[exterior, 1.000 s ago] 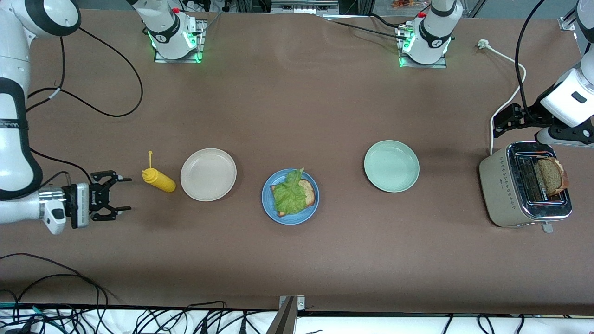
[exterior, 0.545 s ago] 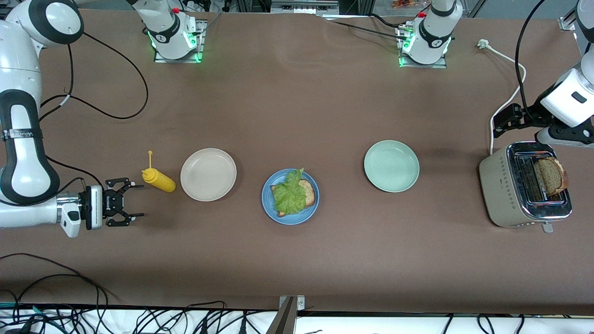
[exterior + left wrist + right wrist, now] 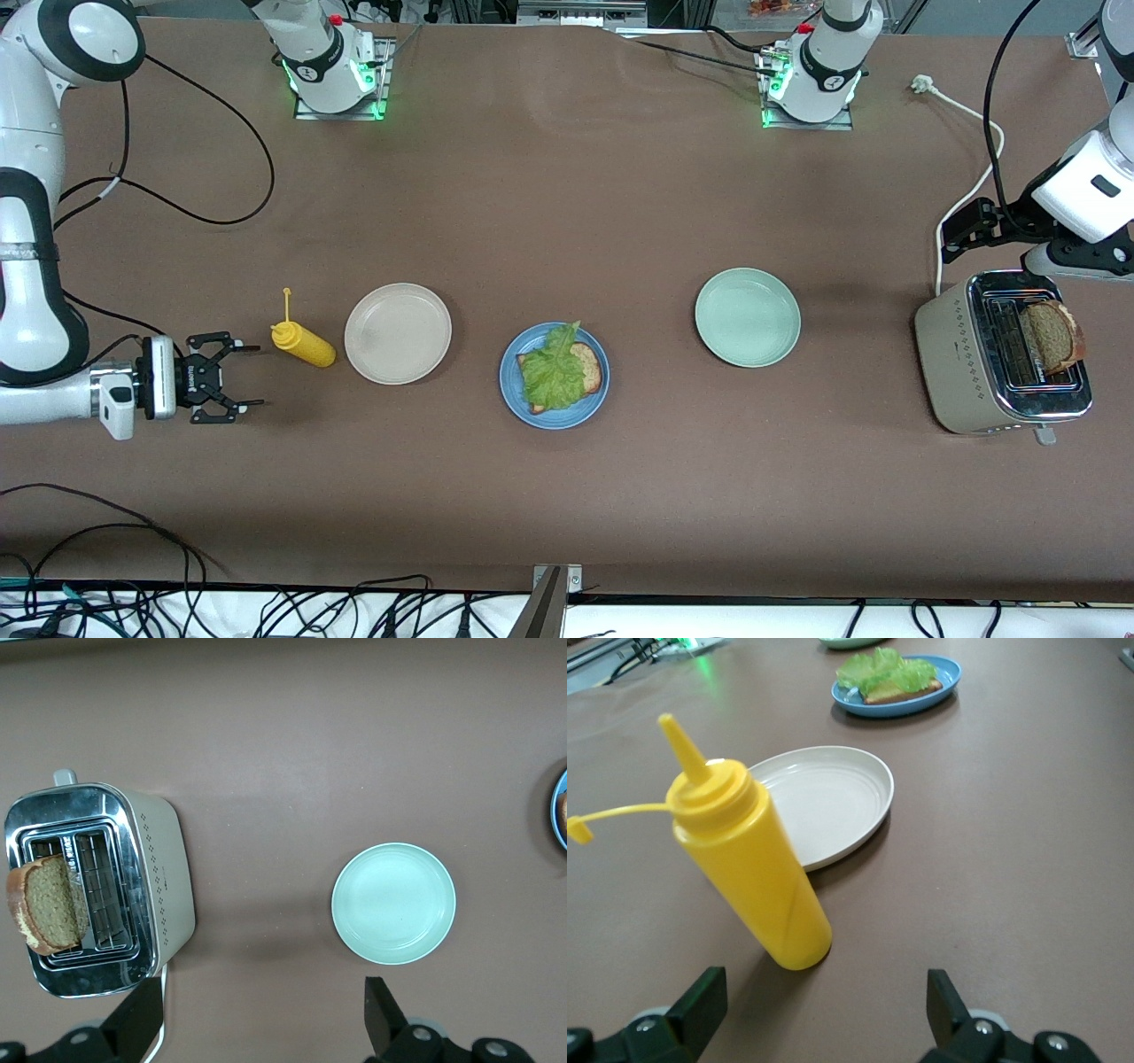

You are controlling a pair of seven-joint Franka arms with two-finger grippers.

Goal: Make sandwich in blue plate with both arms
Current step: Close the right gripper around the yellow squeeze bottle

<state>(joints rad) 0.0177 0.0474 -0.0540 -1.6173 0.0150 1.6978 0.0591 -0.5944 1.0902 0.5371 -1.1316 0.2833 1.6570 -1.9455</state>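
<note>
Pulling back toward the right arm's end of the tabletop since half a second ago, the right claw (image 3: 237, 379) is low over the bare tabletop with its fingers spread wide and nothing between them, pointing at the mustard bottle (image 3: 302, 344), which stands upright just beside the beige plate (image 3: 398, 333). That plate holds nothing. Toward the middle, the blue plate (image 3: 555, 376) carries the sandwich so far: one bread slice (image 3: 587, 368) with a lettuce leaf (image 3: 552, 369) lying on top, uncovered. Farther toward the left arm's end, the green plate (image 3: 748, 317) holds nothing either. At that end, the toaster (image 3: 1002, 352) has a second slice (image 3: 1052, 335) standing up out of one slot; its other slot holds none. The left claw (image 3: 261, 1019) hangs over the tabletop beside the toaster, fingers wide apart and gripping nothing, unmoved from the earlier frames.
</note>
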